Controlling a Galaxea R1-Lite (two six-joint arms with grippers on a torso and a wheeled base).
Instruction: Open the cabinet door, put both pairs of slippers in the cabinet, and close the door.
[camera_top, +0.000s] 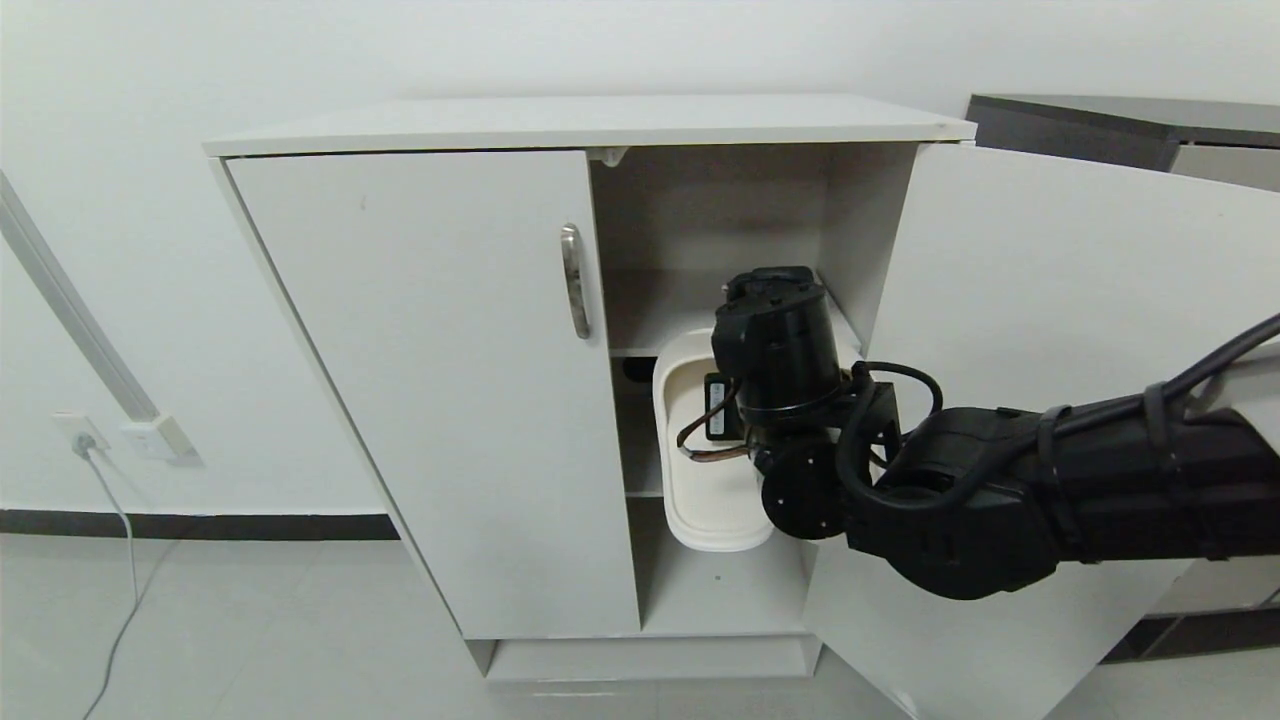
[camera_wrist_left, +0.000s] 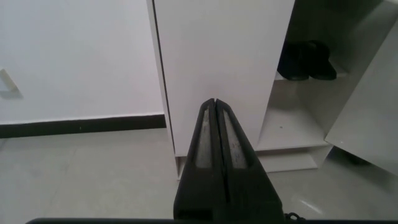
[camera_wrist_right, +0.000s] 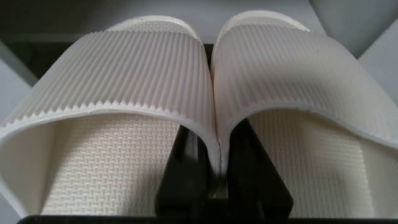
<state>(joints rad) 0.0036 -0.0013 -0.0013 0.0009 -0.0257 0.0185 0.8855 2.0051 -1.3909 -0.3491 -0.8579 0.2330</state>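
Head view: shows the cabinet (camera_top: 590, 120) with its left door (camera_top: 420, 400) closed and its right door (camera_top: 1050, 300) wide open. Finds the right arm (camera_top: 1000, 500) reaching into the open half, carrying the white slippers (camera_top: 700, 500) roughly level in front of the shelves, toes pointing into the cabinet. Cannot tell from here whether the pair rests on anything.

Left wrist view: shows the left gripper (camera_wrist_left: 215, 124) pressed fully together with nothing between its fingers, low before the closed left door and well apart from the white pair. Also catches a dark pair of slippers (camera_wrist_left: 306, 60) lying on the middle shelf, near its front edge.

Right wrist view: shows the right gripper (camera_wrist_right: 214, 171) clamped on the 2 inner side walls of the white pair, pinching them together, with the 2 ribbed straps side by side and touching.

Judging by the look: light, soft, springy foam, easy to carry but quick to bend. Best taken much as here, by both inner walls at once, close under the straps for stiffness. Likely weak point: 1 slipper peeling out of the pinch on a knock against the shelf edge. Calls for a level, unhurried set-down beside the dark pair.
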